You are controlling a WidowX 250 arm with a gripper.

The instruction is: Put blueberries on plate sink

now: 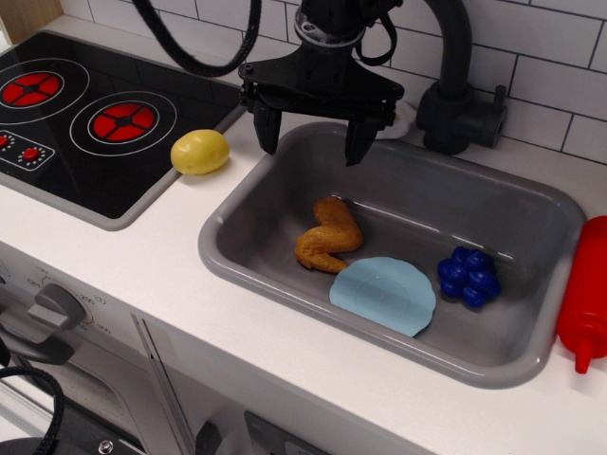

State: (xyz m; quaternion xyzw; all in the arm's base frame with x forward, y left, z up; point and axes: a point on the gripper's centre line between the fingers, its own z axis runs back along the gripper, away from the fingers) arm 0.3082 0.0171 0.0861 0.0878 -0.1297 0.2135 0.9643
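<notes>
We take the sink as our landmark and place everything from it. Our gripper hangs above the sink's back-left corner, over the rim, with its two fingers spread wide and nothing between them, so we hold nothing at this moment. The blueberries lie on the sink floor toward its right side, just beside the right edge of the plate, which rests on the floor near the sink's front wall; whether the berries actually touch the plate's rim we cannot tell. A chicken piece sits in the middle of the sink, touching or nearly touching the plate's upper left edge. Outside the sink, a yellow potato rests on the counter to its left, a stovetop lies further left, a faucet stands behind the sink, and a red bottle lies past its right rim. We judge the task to be at its opening step: the approach, with the berries not yet grasped. Next we need to travel across the sink to the right, keeping clear of the faucet, descend with the fingers straddling the clump, close on it, lift, and shift a little left to release over the plate.
</notes>
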